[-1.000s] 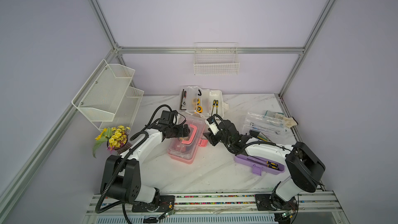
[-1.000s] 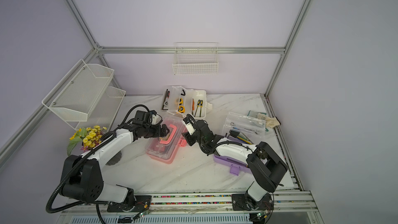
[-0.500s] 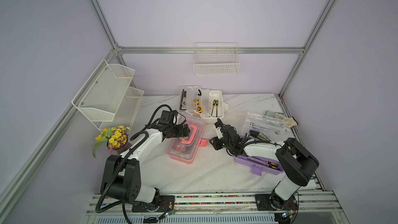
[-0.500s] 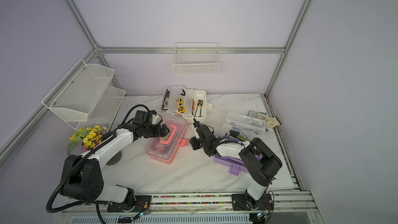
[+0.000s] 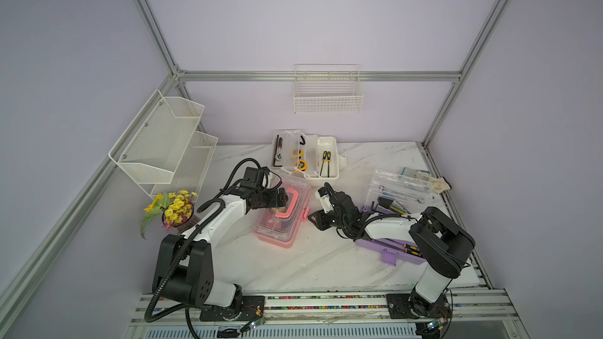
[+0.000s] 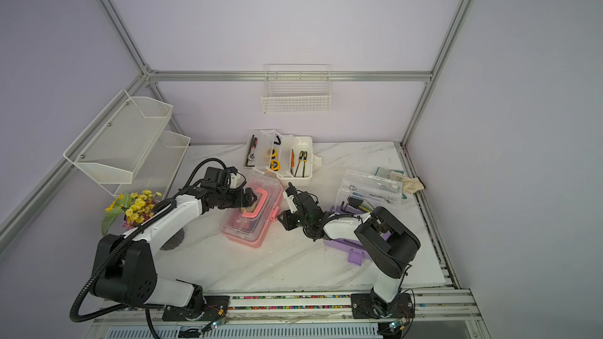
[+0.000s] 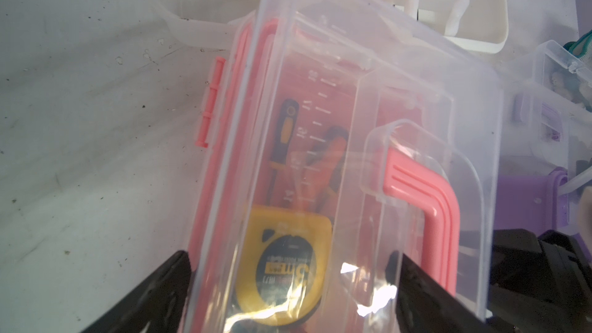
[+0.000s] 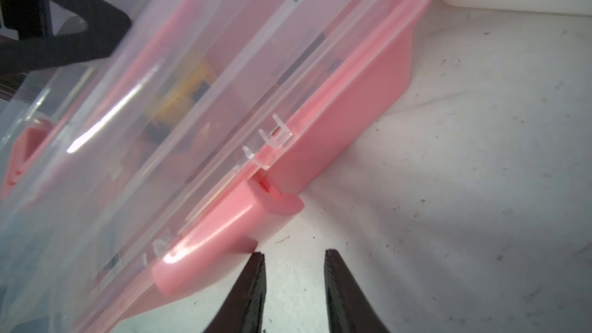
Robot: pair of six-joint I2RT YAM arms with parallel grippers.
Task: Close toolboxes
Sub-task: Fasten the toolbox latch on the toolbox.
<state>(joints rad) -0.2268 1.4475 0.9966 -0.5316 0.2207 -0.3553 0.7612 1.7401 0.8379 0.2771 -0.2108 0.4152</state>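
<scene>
- Three toolboxes sit on the white, grey-veined marble-look tabletop [image 5: 293,262]; I read them across from the left arm's side.
- At the far left, a two-tier white mesh shelf [image 5: 163,145] leans on the frame, with a pot of yellow flowers [image 5: 173,207] below it.
- The left gripper [image 5: 284,198] reaches over the pink toolbox [image 5: 282,223]. Its black fingers [image 7: 153,286] are spread about as wide as they go, one beside the lid's long edge and the other over the lid next to the ribbed pink handle [image 7: 426,206]. They clamp nothing, and I cannot tell whether they press on the lid.
- The pink toolbox is a rounded rectangular case with an opaque pink base. Its glossy clear lid is down, and through it I see a yellow tape measure [image 7: 285,267] and a black-and-yellow screwdriver [image 7: 282,142].
- The smooth pink latch [image 8: 217,245] juts outward below the lid's small clear tabs and is not folded over them.
- Behind it, near the back wall, the white toolbox [image 5: 328,140] lies open, with two screwdrivers in the base and its clear lid flat alongside.
- The right gripper [image 5: 311,220] is low on the table by the latch side. Its jaws stand a narrow gap apart with only tabletop between them, and one tapered fingertip [image 8: 256,270] is just at the latch's end.
- The purple toolbox [image 5: 388,249] lies under the right arm with its shallow base open. Its clear lid [image 5: 398,187] is thrown back behind it.
</scene>
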